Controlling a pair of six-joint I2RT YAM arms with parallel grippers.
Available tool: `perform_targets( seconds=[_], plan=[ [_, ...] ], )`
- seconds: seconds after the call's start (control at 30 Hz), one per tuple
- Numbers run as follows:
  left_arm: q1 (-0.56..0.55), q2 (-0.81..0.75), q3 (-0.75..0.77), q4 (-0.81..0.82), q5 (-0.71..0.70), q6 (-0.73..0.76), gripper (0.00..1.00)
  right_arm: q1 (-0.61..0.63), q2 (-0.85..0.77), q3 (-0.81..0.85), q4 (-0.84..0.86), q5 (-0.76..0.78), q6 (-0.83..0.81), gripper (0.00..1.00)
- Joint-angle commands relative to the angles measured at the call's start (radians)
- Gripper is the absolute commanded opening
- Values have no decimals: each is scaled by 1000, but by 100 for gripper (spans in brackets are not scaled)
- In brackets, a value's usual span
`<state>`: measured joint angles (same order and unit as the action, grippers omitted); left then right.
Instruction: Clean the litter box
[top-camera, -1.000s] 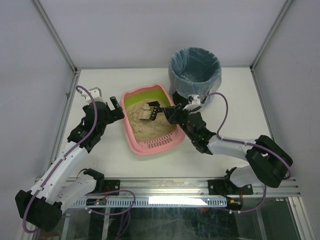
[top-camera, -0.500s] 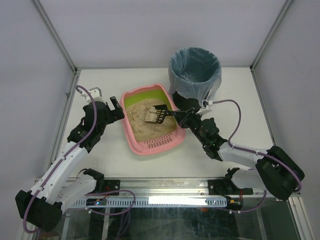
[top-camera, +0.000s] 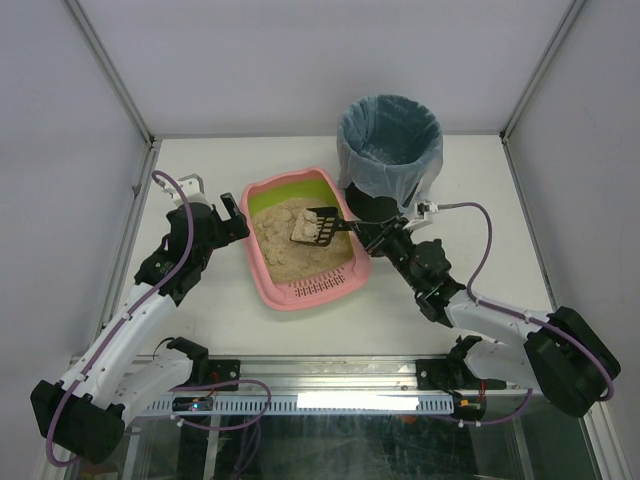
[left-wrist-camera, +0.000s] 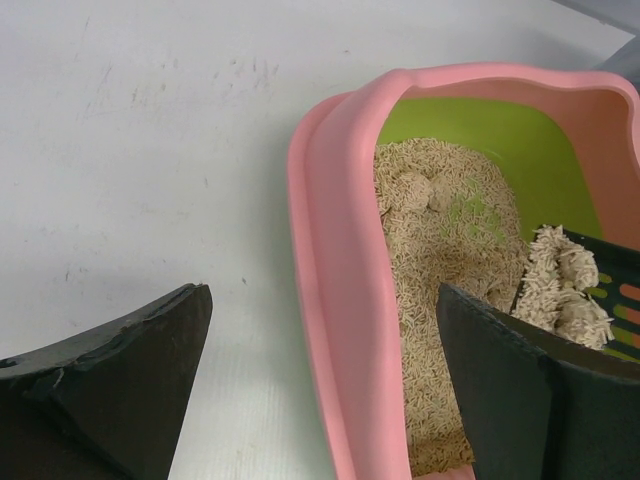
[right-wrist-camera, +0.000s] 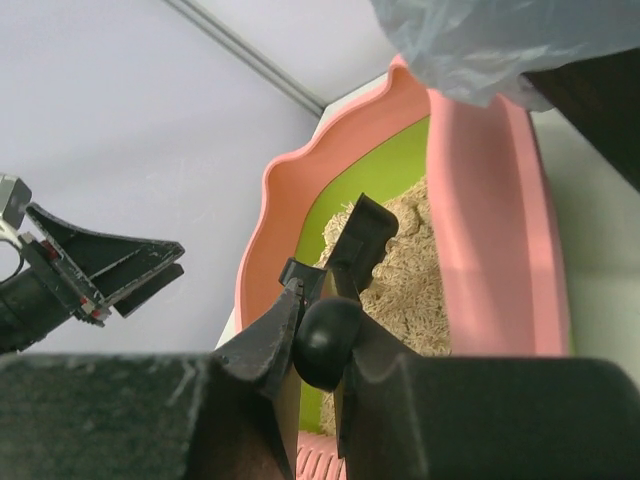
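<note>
scoop lifted rightward over litter box | right gripper pinches its handle | left gripper spread | clump part-hidden by left finger

Right tool raised scoop, clump aboard, within litter box, nearer bin; right arm swung outward.

Reaches forward with the left arm, elbow bent, left gripper tipped down, jaws spread wide; stretches the right arm low and inward, right gripper pinched tight on a black scoop handle between the jaws.
</note>
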<state>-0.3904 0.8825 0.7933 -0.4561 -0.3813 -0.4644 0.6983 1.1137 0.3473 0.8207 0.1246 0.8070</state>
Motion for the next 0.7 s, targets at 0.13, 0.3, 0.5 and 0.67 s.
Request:
perform_targets(
  seconds=[0.13,0.3,0.5,0.67],
  plan=[
    [13,-16,12,54,40,3,99,-5,25,70,80,-97,12,0],
    [13,-12,21,56,47,9,99,-47,-28,16,49,-6,31,0],
    [14,-14,21,59,46,11,99,-12,-11,58,7,-4,-31,0],
    [14,-19,11,62,48,5,99,-14,38,91,69,-124,-9,0]
  ],
)
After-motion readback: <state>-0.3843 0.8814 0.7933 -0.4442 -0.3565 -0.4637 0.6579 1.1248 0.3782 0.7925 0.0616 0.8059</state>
